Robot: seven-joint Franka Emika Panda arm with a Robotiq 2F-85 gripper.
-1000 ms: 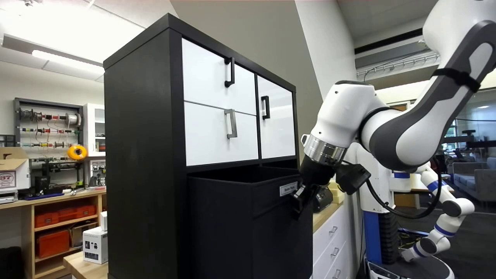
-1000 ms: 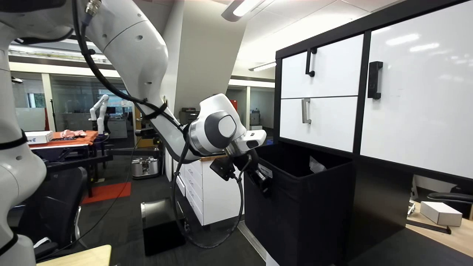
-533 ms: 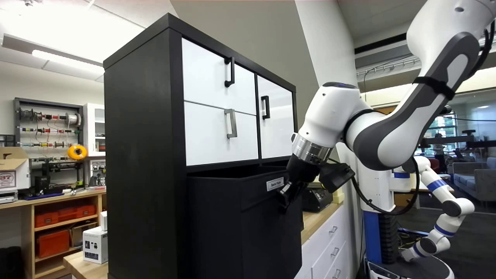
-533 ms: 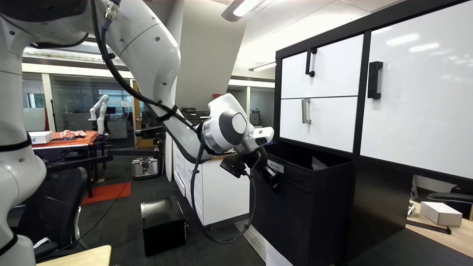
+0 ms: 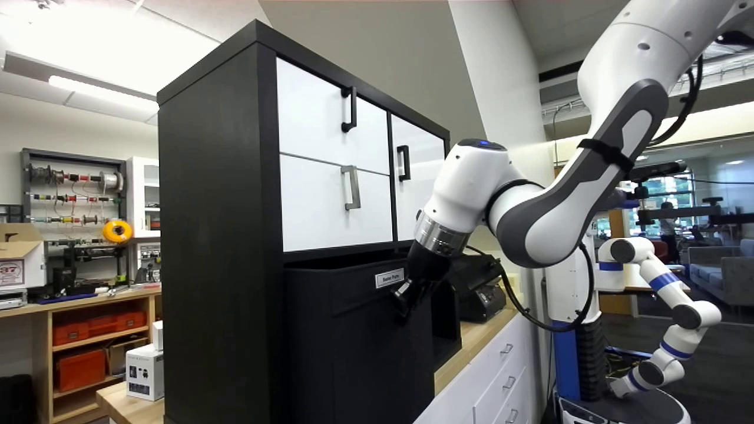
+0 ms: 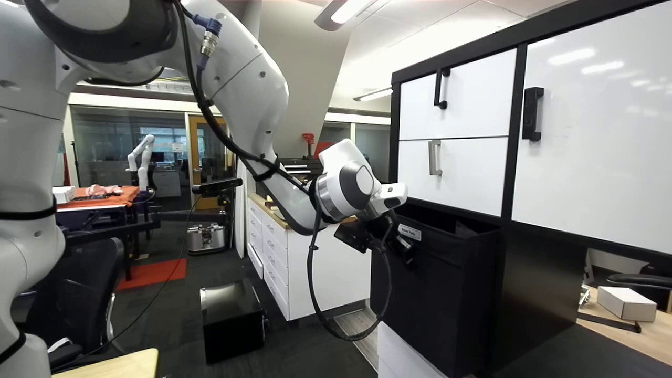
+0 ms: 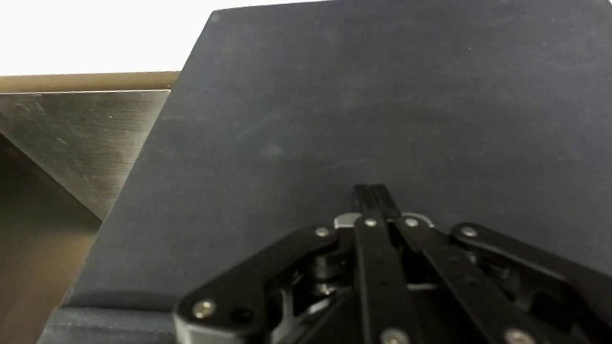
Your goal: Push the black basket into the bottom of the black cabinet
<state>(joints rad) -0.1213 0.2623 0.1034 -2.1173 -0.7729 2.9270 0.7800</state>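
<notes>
Fingers (image 7: 366, 200) pressed together, the black two-fingered gripper (image 5: 403, 299) rests against the near face of a matte black rectangular fabric basket (image 5: 371, 353), partway into the lower left of a tall boxy black cabinet (image 5: 212, 235).

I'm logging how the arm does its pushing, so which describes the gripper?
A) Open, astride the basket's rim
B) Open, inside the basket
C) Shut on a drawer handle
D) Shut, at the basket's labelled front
D: in the wrist view the tips of the gripper meet before the black basket, and both exterior views put them lower than the white label on its front.
</notes>
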